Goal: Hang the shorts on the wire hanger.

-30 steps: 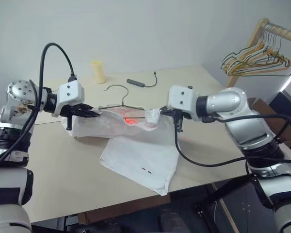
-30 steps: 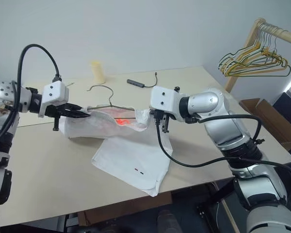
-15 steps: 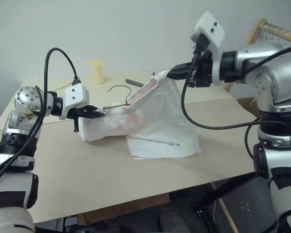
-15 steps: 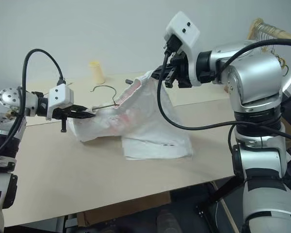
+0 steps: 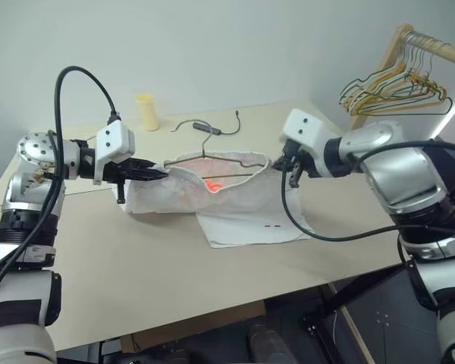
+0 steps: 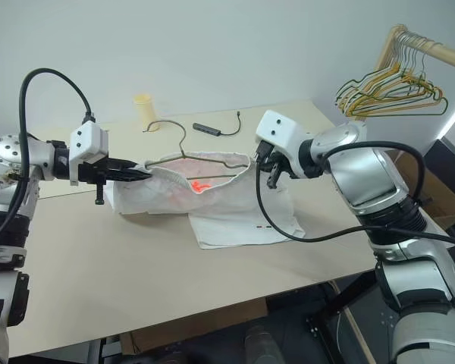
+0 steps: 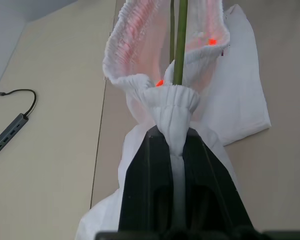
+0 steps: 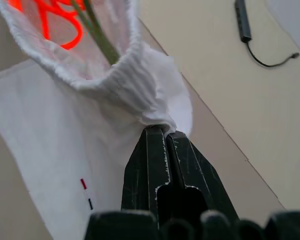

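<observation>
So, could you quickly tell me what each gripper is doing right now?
Left gripper: shut on the shorts at one waistband end.
Right gripper: shut on the shorts at the other end.

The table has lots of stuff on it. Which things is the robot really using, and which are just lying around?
Using:
- the shorts, pinched at each end of the waistband by the left pincer and the right pincer
- the wire hanger, sitting inside the waistband

Just lying around:
- yellow cup
- dark adapter with cable
- rack of spare hangers
</observation>
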Motion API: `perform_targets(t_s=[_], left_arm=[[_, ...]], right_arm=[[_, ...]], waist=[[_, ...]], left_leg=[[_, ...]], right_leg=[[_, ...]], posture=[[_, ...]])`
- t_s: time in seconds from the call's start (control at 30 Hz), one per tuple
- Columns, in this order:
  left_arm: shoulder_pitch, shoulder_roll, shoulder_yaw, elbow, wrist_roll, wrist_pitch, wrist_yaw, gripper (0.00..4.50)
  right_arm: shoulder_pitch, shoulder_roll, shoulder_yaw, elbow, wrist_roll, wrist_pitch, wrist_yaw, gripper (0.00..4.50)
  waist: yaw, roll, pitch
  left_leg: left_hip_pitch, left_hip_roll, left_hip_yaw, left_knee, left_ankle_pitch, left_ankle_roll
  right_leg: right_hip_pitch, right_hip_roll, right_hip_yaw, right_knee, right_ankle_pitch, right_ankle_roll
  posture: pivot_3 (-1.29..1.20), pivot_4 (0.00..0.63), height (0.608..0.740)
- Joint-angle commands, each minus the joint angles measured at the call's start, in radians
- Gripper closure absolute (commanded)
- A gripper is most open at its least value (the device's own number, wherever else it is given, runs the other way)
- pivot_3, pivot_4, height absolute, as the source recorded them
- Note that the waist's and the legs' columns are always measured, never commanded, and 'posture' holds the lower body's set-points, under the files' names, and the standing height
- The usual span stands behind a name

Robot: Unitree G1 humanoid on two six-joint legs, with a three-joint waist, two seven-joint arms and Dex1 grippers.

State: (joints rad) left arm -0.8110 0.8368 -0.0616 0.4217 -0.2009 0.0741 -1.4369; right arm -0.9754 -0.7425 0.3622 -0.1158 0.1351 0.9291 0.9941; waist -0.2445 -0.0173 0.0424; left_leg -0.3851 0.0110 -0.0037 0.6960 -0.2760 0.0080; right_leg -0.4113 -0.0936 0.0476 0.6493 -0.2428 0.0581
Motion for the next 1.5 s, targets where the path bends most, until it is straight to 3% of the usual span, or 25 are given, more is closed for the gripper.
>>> perform_targets(t_s=[0.03, 0.33, 0.5, 0.67, 0.9, 1.17, 1.27, 1.43, 1.5], left_arm=[[-0.001, 0.008, 0.022, -0.036, -0.014, 0.012, 0.009, 4.50], [0.045, -0.030, 0.021, -0.124, -0.035, 0.060, 0.025, 4.50], [0.047, -0.020, 0.042, -0.132, -0.052, 0.063, 0.016, 4.50], [0.052, -0.006, 0.052, -0.129, -0.067, 0.057, 0.004, 4.50], [0.049, 0.004, 0.047, -0.109, -0.054, 0.030, -0.005, 4.50], [0.037, 0.005, 0.032, -0.077, -0.033, -0.005, -0.019, 4.50], [0.036, 0.003, 0.034, -0.075, -0.038, -0.006, -0.021, 4.50], [0.030, 0.001, 0.034, -0.067, -0.041, -0.007, -0.025, 4.50], [0.027, 0.000, 0.033, -0.063, -0.040, -0.008, -0.026, 4.50]], right_arm=[[-0.048, 0.022, -0.094, -0.044, 0.081, 0.054, 0.023, 4.46], [-0.074, 0.063, -0.112, -0.050, 0.137, 0.139, -0.020, 4.46], [0.038, -0.008, -0.004, -0.080, -0.054, -0.220, -0.068, 4.46], [0.093, -0.052, 0.005, -0.019, -0.145, -0.532, -0.037, 2.84], [0.131, -0.043, -0.086, 0.041, -0.032, -0.670, 0.094, 2.84], [0.117, -0.032, -0.148, 0.118, 0.022, -0.649, 0.157, 2.84], [0.112, -0.039, -0.164, 0.129, 0.031, -0.630, 0.172, 2.22], [0.130, -0.029, -0.173, 0.128, 0.034, -0.651, 0.191, 0.54], [0.137, -0.022, -0.174, 0.127, 0.039, -0.654, 0.194, 0.54]], waist=[[-0.001, 0.000, 0.000], [0.005, 0.000, 0.000], [0.009, 0.000, 0.000], [0.007, 0.000, 0.000], [0.003, 0.000, 0.000], [0.005, 0.000, 0.000], [0.006, 0.000, 0.000], [0.006, 0.000, 0.000], [0.006, 0.000, 0.000]], left_leg=[[0.000, 0.000, 0.000, 0.000, 0.000, 0.000], [0.000, 0.000, 0.000, 0.000, 0.000, 0.000], [0.000, 0.000, -0.001, 0.000, 0.000, 0.000], [0.000, 0.000, 0.000, 0.000, 0.000, 0.000], [0.002, 0.000, 0.000, 0.000, 0.000, 0.000], [0.006, 0.001, 0.000, 0.000, 0.000, 0.000], [0.005, 0.001, 0.000, 0.000, 0.000, 0.000], [0.006, 0.001, 0.000, 0.000, 0.000, 0.000], [0.006, 0.001, 0.000, 0.000, 0.000, 0.000]], right_leg=[[0.000, 0.000, 0.000, 0.000, 0.000, 0.000], [0.000, 0.000, 0.000, 0.000, 0.000, 0.000], [0.000, 0.000, -0.001, -0.001, 0.000, 0.000], [0.000, 0.000, 0.000, -0.001, 0.000, 0.000], [0.003, 0.000, 0.000, -0.001, 0.000, 0.000], [0.006, 0.000, 0.000, -0.001, 0.000, 0.000], [0.006, 0.000, 0.000, -0.002, 0.000, 0.000], [0.006, 0.001, 0.000, -0.001, 0.000, 0.000], [0.006, 0.001, 0.000, -0.001, 0.000, 0.000]], posture=[[-0.22, 0.000, 0.740], [-0.22, 0.000, 0.740], [-0.22, 0.000, 0.740], [-0.21, 0.000, 0.740], [-0.21, 0.000, 0.740], [-0.21, 0.000, 0.740], [-0.21, 0.000, 0.740], [-0.22, 0.000, 0.740], [-0.22, 0.000, 0.740]])
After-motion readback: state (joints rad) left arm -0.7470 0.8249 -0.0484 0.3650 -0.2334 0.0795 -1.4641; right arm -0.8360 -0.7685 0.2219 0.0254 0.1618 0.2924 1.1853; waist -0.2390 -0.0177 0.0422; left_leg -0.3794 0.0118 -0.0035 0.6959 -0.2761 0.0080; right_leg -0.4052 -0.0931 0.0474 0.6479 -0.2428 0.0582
